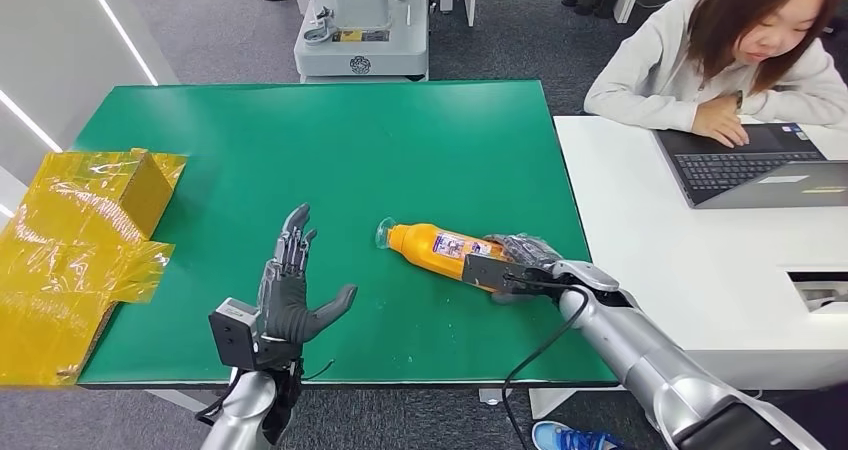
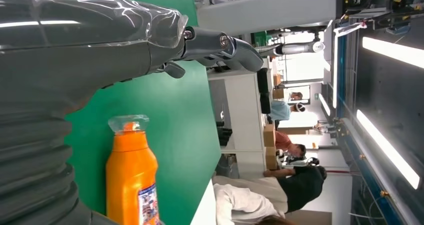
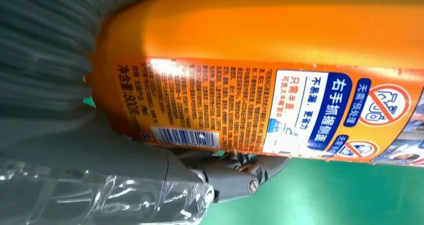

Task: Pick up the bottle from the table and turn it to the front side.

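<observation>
An orange bottle [image 1: 437,246] with a clear cap lies on its side on the green table [image 1: 330,140], cap pointing left. My right hand [image 1: 520,262] grips its base end; the fingers wrap around the body. Up close in the right wrist view, the bottle [image 3: 260,50] shows its back label with small print and a barcode, and a finger [image 3: 235,177] curls under it. My left hand [image 1: 290,290] hovers over the table's near edge, left of the bottle, fingers spread and holding nothing. In the left wrist view, the bottle [image 2: 131,175] lies beyond the spread fingers [image 2: 220,47].
Yellow crinkled wrapping over a box [image 1: 85,240] sits at the table's left edge. A person works at a laptop [image 1: 750,165] on a white table [image 1: 660,260] to the right. A grey machine [image 1: 362,25] stands behind the green table.
</observation>
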Available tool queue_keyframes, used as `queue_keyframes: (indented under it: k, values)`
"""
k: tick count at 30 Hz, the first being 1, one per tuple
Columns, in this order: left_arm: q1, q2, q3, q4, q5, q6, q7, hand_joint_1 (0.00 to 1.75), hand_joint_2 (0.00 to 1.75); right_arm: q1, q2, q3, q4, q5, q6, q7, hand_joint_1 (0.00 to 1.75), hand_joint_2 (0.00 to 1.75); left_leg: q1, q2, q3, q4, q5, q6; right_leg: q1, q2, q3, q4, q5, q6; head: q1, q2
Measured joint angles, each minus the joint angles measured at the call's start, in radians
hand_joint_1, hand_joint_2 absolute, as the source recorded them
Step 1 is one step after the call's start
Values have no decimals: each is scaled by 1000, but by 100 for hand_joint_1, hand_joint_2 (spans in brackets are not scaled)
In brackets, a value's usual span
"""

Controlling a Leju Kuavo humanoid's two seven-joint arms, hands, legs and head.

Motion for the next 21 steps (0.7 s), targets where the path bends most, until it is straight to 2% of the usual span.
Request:
queue_keyframes:
  k: [6, 9, 12, 17, 21]
  values:
    - [10, 4, 0, 0, -4, 7, -3, 0, 175, 38, -5, -13, -28, -123, -38, -112, 175, 175, 0, 0, 0, 0, 0, 0, 0, 0, 0, 0, 0, 0, 0, 0]
    - [11, 5, 3, 0, -9, 8, -4, 0, 175, 96, -6, -45, -91, -204, -60, -158, 175, 175, 0, 0, -1, 0, 0, 0, 0, 0, -2, 0, 0, 0, 0, 0]
    - [4, 8, 8, 0, -10, 11, -4, 0, 175, 180, -6, -91, -192, -258, -127, -199, 175, 175, 0, -1, -4, -1, 0, 0, 0, 0, -5, 0, 0, 0, 0, 0]
    - [-47, 15, 39, 37, -40, 14, 28, 0, 175, 314, -6, -174, -402, -197, -282, -196, 175, 175, 0, -1, -6, -1, 0, 0, 0, -1, -7, 1, -1, 0, 0, 0]
    - [-86, 23, 67, 92, -12, -70, 52, 0, 175, 380, -4, -237, -508, -191, -330, -211, 175, 175, 0, -1, -7, -1, 0, 0, 0, -1, -8, 1, -1, 0, 0, 0]
